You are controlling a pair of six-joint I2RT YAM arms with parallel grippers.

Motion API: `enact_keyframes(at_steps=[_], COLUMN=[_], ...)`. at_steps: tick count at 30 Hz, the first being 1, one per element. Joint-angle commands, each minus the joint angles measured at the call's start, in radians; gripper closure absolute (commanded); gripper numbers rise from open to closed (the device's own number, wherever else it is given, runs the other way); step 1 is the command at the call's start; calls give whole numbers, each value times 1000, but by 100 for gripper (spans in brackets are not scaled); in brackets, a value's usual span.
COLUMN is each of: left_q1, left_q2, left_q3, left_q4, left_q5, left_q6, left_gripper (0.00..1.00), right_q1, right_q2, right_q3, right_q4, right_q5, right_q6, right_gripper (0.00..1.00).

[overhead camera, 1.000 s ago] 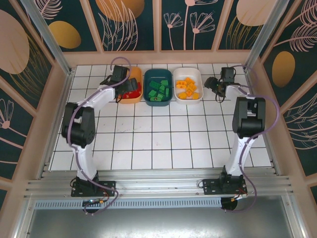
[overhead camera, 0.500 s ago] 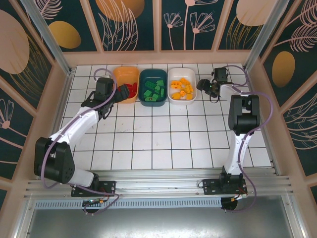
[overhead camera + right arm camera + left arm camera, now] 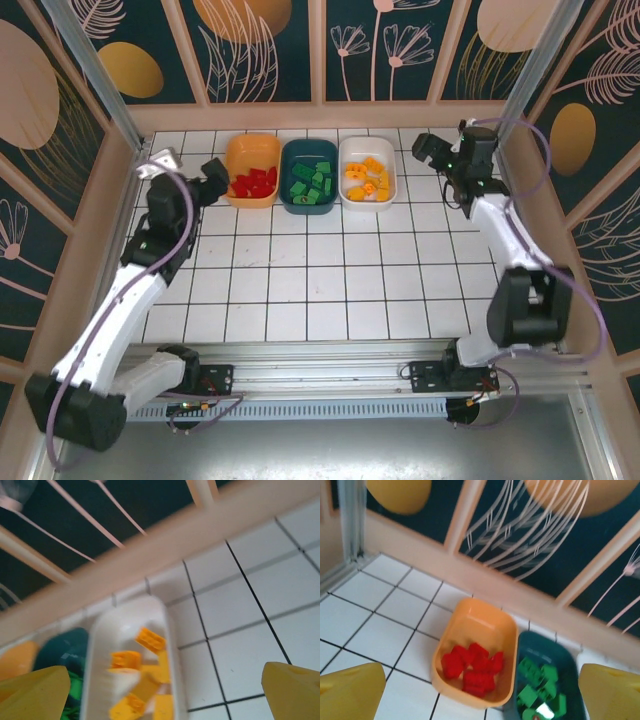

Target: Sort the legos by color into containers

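Three trays stand in a row at the back of the tiled table. The orange tray [image 3: 253,170] [image 3: 476,650] holds several red legos [image 3: 254,182] [image 3: 471,669]. The dark teal tray [image 3: 309,175] [image 3: 547,680] holds several green legos [image 3: 312,182] [image 3: 538,689]. The white tray [image 3: 366,172] [image 3: 131,665] holds several yellow-orange legos [image 3: 367,180] [image 3: 145,677]. My left gripper [image 3: 214,180] hovers just left of the orange tray, open and empty. My right gripper [image 3: 426,150] hangs to the right of the white tray, open, nothing between its fingers.
A low wooden rim [image 3: 320,118] and patterned panels close off the back of the table right behind the trays. Metal posts [image 3: 95,75] stand at the back corners. White tiles [image 3: 330,270] stretch from the trays toward the arm bases.
Both arms have pulled back from the trays: the left gripper moved left and the arm swung outward, the right gripper moved up and right. The trays shifted earlier and now sit still.
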Motion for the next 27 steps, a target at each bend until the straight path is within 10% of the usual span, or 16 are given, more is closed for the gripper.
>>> enact_keyframes(at_steps=[1,13,27], left_q1=[5,4,7], left_q2=[-124,-240,294], left_q3=[-157,-673,-875], left_q4=[193,831,1469], left_q5=[-22,-66,-174], left_q6=[-38,313,602], left_gripper=[2,1,1], right_q1=[82,191,-51], right_q2=[-185,-342,-116], right_q3=[-131,-458,-799], right_q4=[143,423,934], right_q5=[103,378,37], right_q6=[-39,-173,-363], right_gripper=[1,1,1])
